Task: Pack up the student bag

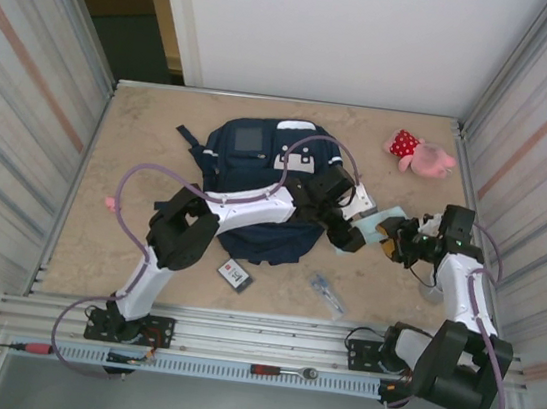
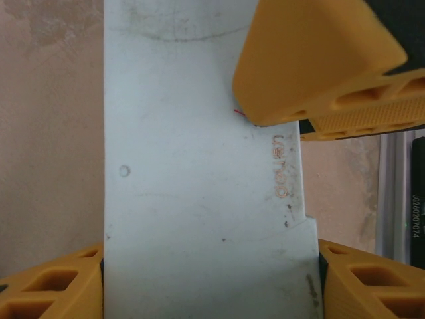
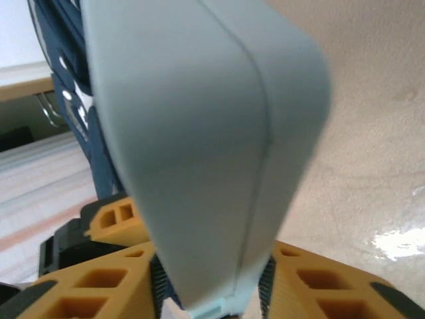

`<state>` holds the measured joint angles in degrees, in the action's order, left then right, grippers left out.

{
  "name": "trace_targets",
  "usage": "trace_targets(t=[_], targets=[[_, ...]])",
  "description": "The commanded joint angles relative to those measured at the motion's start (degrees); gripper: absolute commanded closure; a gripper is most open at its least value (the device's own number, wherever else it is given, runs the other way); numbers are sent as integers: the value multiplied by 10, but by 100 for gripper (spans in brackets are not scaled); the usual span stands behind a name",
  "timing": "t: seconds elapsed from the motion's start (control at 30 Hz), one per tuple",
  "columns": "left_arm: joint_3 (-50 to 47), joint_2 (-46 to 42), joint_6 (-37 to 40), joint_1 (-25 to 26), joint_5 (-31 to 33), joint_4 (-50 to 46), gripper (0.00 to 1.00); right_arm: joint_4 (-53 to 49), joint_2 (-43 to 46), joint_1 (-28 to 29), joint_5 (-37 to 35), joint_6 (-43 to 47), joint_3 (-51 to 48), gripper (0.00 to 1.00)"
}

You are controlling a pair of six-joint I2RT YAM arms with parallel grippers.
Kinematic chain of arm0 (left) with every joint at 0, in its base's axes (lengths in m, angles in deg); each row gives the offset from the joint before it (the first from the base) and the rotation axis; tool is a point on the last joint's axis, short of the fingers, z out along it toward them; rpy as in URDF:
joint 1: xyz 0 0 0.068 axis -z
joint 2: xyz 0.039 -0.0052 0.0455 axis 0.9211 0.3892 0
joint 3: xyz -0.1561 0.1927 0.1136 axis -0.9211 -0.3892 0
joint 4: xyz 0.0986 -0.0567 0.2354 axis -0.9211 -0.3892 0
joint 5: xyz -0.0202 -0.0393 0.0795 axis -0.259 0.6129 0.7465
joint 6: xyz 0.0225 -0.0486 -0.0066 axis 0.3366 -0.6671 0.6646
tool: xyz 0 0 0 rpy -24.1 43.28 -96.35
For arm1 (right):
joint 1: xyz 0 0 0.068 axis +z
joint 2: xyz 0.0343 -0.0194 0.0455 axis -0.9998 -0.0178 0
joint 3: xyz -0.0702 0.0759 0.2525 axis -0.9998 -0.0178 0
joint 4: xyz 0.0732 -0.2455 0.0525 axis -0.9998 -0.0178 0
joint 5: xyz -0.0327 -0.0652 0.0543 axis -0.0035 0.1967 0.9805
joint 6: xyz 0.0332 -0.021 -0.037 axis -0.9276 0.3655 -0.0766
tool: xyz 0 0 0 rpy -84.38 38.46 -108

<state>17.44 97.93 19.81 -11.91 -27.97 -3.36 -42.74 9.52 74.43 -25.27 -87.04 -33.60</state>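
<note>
Pale case [image 3: 212,133] clamped in right gripper [image 3: 212,286]; left gripper [image 2: 211,279] also grips it, closed on both edges; case just right of bag [image 1: 249,161], over worktop [image 1: 137,166]

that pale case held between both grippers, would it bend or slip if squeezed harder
Probably stiff: the pale case shows straight edges and a crisp seam while pinched. Its smooth faces look slippery, so it may slide in the right gripper.

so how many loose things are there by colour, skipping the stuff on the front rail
navy: 1, student bag
pink: 2, plush toy, small pink bit
pale blue: 1, case
dark: 1, small flat card
grey: 2, small greyish item, cup
total: 7
</note>
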Motion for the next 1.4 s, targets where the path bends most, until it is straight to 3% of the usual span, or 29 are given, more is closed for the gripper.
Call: trace_targets(t=[0.0,0.17,0.33,0.47,0.7,0.9,1.37], targets=[[-11,-50,-21,0,-26,20,43,24,6,4,-1,-20,11,70],[-40,-89,-13,-15,-2,8,21,0,29,0,-10,-2,33,85],[-104,-171,23,-67,10,-16,13,-43,31,1,-13,37,63,91],[-154,-238,117,-133,19,-79,11,-55,32,5,10,54,78,91],[-197,-287,347,-243,-37,-233,9,-87,15,44,22,89,115,90],[-234,-297,478,-277,-56,-276,8,-73,7,78,9,80,116,89],[-266,-241,447,-277,79,-141,11,-63,5,114,-2,69,115,89]])
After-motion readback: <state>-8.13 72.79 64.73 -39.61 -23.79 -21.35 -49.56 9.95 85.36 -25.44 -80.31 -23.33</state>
